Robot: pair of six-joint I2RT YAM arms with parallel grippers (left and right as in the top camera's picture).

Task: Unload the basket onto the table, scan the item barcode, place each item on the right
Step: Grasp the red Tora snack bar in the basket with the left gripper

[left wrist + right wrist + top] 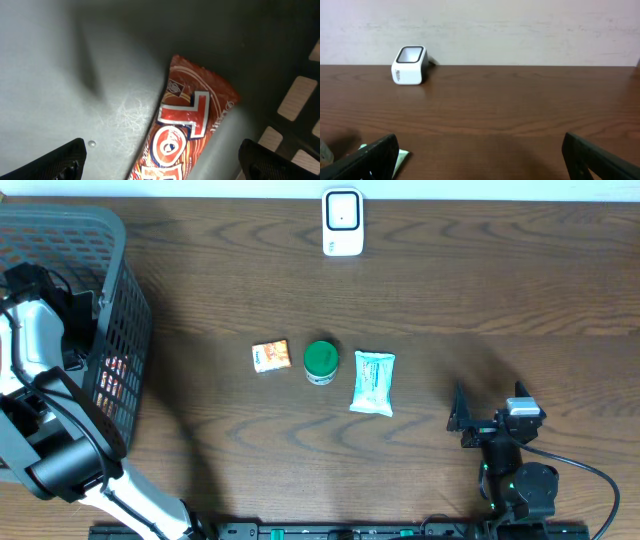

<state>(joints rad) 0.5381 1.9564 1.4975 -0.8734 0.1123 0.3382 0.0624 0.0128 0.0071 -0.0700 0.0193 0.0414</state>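
Okay, so the left gripper (162,161) is down inside the grey basket (122,330), jaws wide and holding nothing, hovering over a red snack wrapper (185,125) that lies flat on the basket floor close to the mesh wall. That looks like the item to scan. The right gripper (480,155) is wide and empty too, facing the white scanner (342,222) across the table. 3 other things sit mid-table: an orange box (271,356), a green-lidded jar (321,362) and a wipes pack (373,383). Likely trouble: the wrapper is flat and glossy, so the fingers could scrape the floor, or pinch only a crinkle and drop it. No barcode shows, so it might reach the scanner wrong side up.
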